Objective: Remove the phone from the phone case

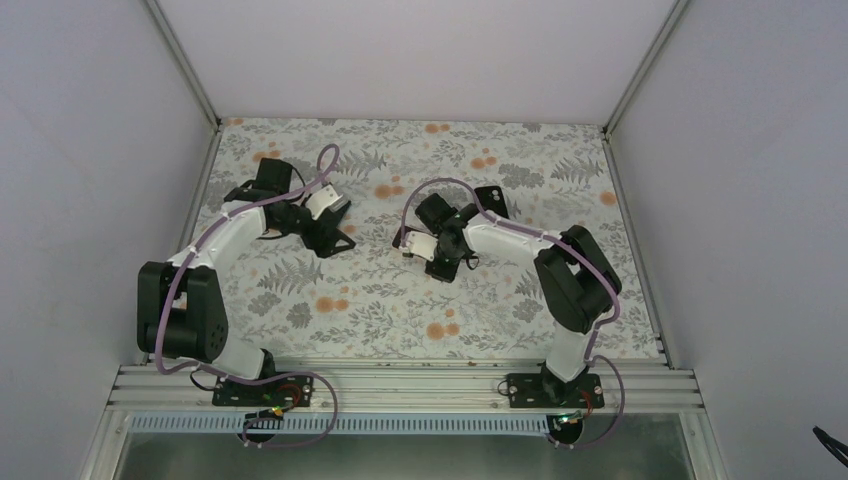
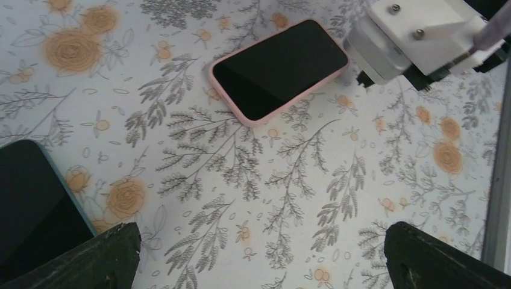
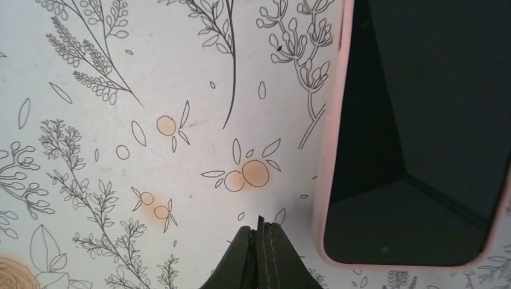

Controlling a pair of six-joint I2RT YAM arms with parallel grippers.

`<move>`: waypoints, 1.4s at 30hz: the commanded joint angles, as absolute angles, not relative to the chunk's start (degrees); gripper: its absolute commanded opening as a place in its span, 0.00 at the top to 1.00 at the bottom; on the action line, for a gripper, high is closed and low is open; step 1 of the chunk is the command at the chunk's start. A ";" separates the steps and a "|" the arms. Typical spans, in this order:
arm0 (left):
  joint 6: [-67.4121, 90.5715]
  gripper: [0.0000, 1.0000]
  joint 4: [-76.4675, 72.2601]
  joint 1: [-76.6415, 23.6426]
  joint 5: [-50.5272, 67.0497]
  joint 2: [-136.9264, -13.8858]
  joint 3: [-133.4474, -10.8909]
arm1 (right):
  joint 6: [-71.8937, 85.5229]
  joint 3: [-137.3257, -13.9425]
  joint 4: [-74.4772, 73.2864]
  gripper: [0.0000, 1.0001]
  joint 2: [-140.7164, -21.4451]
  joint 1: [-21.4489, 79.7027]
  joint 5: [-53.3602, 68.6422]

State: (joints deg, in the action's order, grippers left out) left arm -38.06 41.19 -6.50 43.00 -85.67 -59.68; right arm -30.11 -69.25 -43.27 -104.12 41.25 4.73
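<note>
On the floral table (image 2: 199, 180), one phone (image 2: 278, 67) lies face up inside its pink phone case (image 3: 329, 168), just beside the right gripper (image 3: 260, 239), whose fingers are pressed together on nothing. A second phone (image 2: 30, 205), blue-edged, lies near the left gripper (image 2: 260, 233), whose fingers are spread wide.

Overhead, plus wrist views close above cased phone (image 2: 280, 69)

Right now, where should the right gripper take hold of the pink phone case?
I would grip the pink phone case across its two long edges, coming from straight above: it lies flat, screen up, with only its rim exposed. The right gripper, shut beside it, must open first.
</note>
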 commanded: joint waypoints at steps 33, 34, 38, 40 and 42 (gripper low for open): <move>-32.16 0.00 31.47 -3.93 35.86 -82.33 -58.50 | -26.63 -96.13 -44.74 0.96 -128.97 31.84 -6.06; -32.43 0.00 31.49 -3.73 35.86 -82.15 -58.27 | -26.67 -97.56 -45.19 0.96 -130.02 31.82 -5.87; -33.36 0.00 31.80 -2.27 36.72 -81.82 -57.92 | -27.01 -102.52 -47.10 0.96 -133.22 32.03 -4.42; -33.57 0.00 31.90 -1.53 37.70 -81.70 -57.83 | -27.02 -103.83 -46.54 0.96 -134.00 32.44 -4.31; -33.78 0.00 31.83 -1.03 38.61 -81.73 -57.71 | -27.38 -105.28 -46.51 0.96 -134.69 32.92 -3.22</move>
